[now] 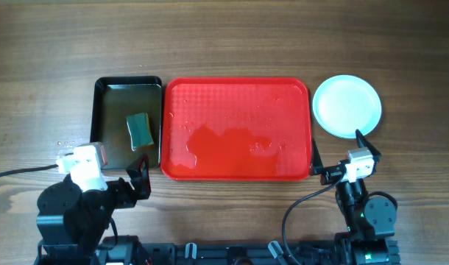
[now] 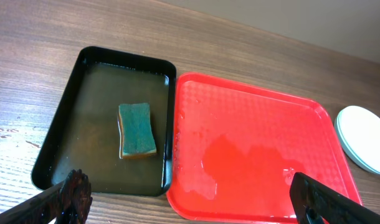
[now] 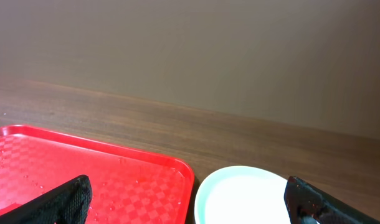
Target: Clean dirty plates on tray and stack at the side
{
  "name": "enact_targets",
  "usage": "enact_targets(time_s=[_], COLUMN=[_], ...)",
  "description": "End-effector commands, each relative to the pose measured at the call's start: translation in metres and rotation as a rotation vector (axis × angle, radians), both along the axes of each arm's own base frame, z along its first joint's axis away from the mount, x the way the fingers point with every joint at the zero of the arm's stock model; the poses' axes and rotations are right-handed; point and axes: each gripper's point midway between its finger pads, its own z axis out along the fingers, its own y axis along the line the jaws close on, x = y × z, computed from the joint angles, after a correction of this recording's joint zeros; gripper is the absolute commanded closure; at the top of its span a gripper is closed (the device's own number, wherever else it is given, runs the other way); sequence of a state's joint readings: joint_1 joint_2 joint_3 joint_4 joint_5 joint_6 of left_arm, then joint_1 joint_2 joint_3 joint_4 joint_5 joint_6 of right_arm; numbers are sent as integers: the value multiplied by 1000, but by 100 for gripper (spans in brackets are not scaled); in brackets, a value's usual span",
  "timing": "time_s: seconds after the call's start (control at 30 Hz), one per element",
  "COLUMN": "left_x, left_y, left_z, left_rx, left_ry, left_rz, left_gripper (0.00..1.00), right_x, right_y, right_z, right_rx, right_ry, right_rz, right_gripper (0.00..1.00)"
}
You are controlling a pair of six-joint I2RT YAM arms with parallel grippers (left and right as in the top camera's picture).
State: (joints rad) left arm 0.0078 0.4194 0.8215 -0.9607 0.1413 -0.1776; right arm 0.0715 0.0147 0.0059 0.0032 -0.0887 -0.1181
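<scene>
The red tray (image 1: 237,129) lies mid-table, wet, with no plates on it; it also shows in the left wrist view (image 2: 258,155) and the right wrist view (image 3: 90,174). The pale blue-white plates (image 1: 347,106) sit stacked on the table right of the tray, clean on top, also seen in the left wrist view (image 2: 364,138) and the right wrist view (image 3: 246,199). My left gripper (image 1: 140,179) is open and empty high above the front end of the black tray. My right gripper (image 1: 341,158) is open and empty, just in front of the plate stack.
A black tray (image 1: 127,121) with murky water holds a green sponge (image 1: 140,129) left of the red tray; both show in the left wrist view, the tray (image 2: 71,112) and the sponge (image 2: 136,129). Water pools on the red tray.
</scene>
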Motion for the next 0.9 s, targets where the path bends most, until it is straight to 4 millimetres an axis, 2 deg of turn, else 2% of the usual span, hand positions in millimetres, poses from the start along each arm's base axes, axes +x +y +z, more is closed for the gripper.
enact_targets(time_s=[0.0,0.2,0.33,0.4,0.5,0.63,0.77,0.87], left_x=[-1,-1,-14,-12,3,29,50,56], left_y=[-2,-2,2,4,3,4,4,4], left_z=[0,0,-11,-21,-40,-64,-54,-46], left_rx=[3,3,17,22,19,-68,-79,-39], left_ry=[-7,-5,23,-5,-108,-286,-507,-633], left_rz=[-18,-18,4,12,12,53,47,33], left_gripper=[0,0,0,0,0,0,0,0], right_x=[-1,-1,-1,-1,-1,-1,-1,-1], right_y=[4,4,4,4,4,4,4,4], right_z=[3,3,3,3,3,3,3,3], right_rx=[-12,-12,-12,-12,-11,-11,-12,-12], right_ry=[-15,-15,-15,-15,-15,-15,-15,-15], right_rz=[20,20,20,20,20,20,20,20], right_gripper=[1,0,0,0,0,0,1,0])
